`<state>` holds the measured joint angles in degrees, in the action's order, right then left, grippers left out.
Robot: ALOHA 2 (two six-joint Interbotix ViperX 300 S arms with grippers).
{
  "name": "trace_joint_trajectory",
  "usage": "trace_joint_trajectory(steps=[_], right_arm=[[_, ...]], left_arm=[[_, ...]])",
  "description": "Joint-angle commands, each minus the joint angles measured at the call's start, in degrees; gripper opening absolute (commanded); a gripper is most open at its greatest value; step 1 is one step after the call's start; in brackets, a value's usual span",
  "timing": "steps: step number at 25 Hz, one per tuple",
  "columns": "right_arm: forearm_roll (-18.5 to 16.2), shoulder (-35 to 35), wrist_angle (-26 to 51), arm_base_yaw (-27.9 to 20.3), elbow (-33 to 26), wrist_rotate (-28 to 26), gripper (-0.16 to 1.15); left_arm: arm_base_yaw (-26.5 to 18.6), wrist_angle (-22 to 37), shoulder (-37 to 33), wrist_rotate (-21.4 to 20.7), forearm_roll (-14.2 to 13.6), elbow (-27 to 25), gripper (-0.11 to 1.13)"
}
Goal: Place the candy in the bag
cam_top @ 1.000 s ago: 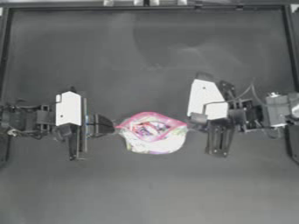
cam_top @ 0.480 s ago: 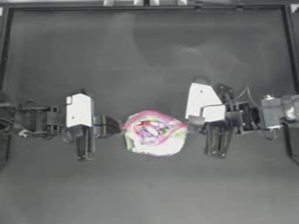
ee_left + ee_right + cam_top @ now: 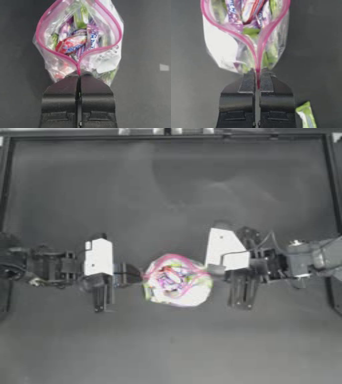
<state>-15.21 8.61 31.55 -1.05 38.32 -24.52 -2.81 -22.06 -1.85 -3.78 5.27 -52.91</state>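
Note:
The clear bag (image 3: 178, 281) with a pink seal strip hangs between my two grippers at the table's middle, its mouth bulged open and colourful sweets showing inside. My left gripper (image 3: 138, 276) is shut on the seal's left end; in the left wrist view the bag (image 3: 80, 42) rises from the left gripper (image 3: 79, 75). My right gripper (image 3: 214, 270) is shut on the seal's right end, as the right wrist view shows with the right gripper (image 3: 257, 74) pinching the bag (image 3: 246, 32). A small yellow-green candy (image 3: 306, 116) lies on the table beside the right gripper. The top view does not show it.
The dark table (image 3: 167, 193) stretches wide behind the bag and in front of it. A raised frame (image 3: 167, 135) borders the far edge and both sides.
Both arms have moved toward each other, the left rightward and the right leftward. The bag's mouth has bulged rounder between them.

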Motion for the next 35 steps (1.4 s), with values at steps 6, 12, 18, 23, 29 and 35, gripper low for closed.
trace_joint_trajectory(steps=[6, 12, 18, 23, 29, 35], right_arm=[[-0.26, -0.09, -0.35, 0.0, 0.18, -0.18, 0.09], [-0.26, -0.26, -1.23, -0.09, 0.7, -0.26, 0.09], [0.18, -0.35, -3.52, -0.09, 1.49, -0.35, 0.09], [0.18, -0.35, -3.69, -0.09, 1.41, -0.26, 0.09], [-0.26, -0.18, -4.66, -0.09, 0.79, -0.09, 0.25], [0.09, 1.05, -4.83, -0.09, 0.44, 0.18, 0.89]], left_arm=[[0.35, -1.05, 2.11, -0.18, -0.26, 2.37, 0.04], [0.35, -1.23, 2.81, -0.62, -0.26, 2.37, 0.04], [0.26, -1.23, 2.99, -0.97, -0.26, 2.37, 0.04], [0.35, -1.23, 3.25, -0.97, -0.26, 2.37, 0.04], [0.35, -1.05, 3.25, -0.97, -0.26, 2.46, 0.04], [0.35, -1.05, 3.25, -0.97, -0.26, 2.46, 0.04]])
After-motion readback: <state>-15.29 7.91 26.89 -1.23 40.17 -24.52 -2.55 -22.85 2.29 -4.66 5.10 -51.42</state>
